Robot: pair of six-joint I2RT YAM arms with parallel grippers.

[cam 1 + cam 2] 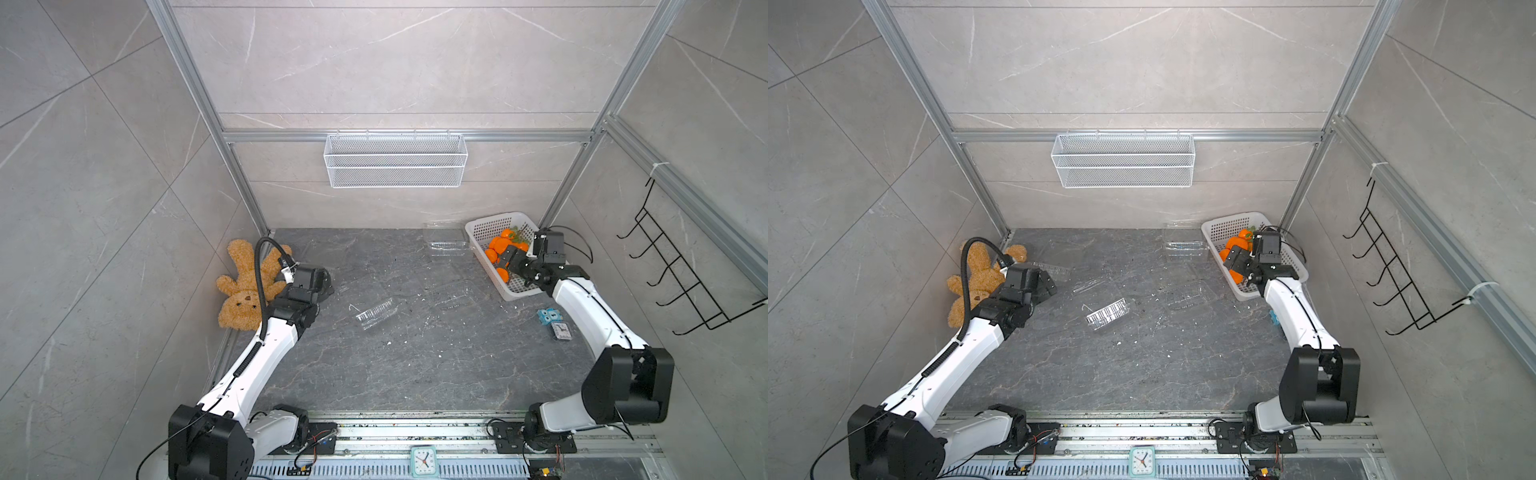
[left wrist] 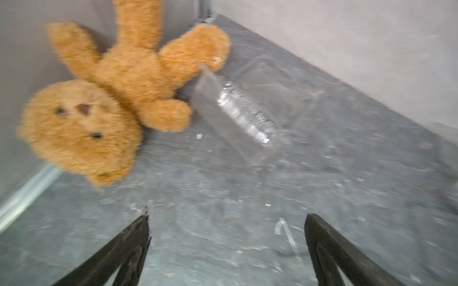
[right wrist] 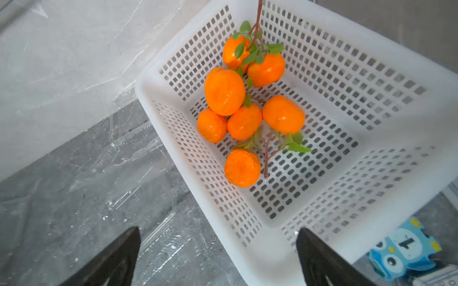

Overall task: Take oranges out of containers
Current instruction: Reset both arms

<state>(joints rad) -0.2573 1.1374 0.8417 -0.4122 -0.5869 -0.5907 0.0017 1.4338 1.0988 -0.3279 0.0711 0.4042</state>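
Several oranges [image 3: 225, 91], some on leafy stems, lie loose in the white perforated basket [image 3: 267, 257] at the back right; both top views show them [image 1: 496, 245] [image 1: 1237, 243]. My right gripper [image 3: 218, 229] hangs open and empty over the basket's near rim [image 1: 505, 257]. Clear empty containers lie on the dark table: one mid-table [image 1: 376, 313], one near the back wall [image 1: 446, 246], one beside the basket [image 1: 453, 293] [image 3: 138, 158]. Another container [image 2: 238, 116] lies next to the teddy bear. My left gripper [image 2: 228, 218] is open over bare table, short of it [image 1: 1046, 286].
A tan teddy bear [image 1: 245, 282] [image 2: 99, 99] lies in the back left corner. A blue owl toy [image 1: 548, 316] [image 3: 406, 250] and a small clock [image 1: 561, 331] sit near the right arm. A wire mesh basket [image 1: 395, 160] hangs on the back wall, a black hook rack [image 1: 681, 270] on the right.
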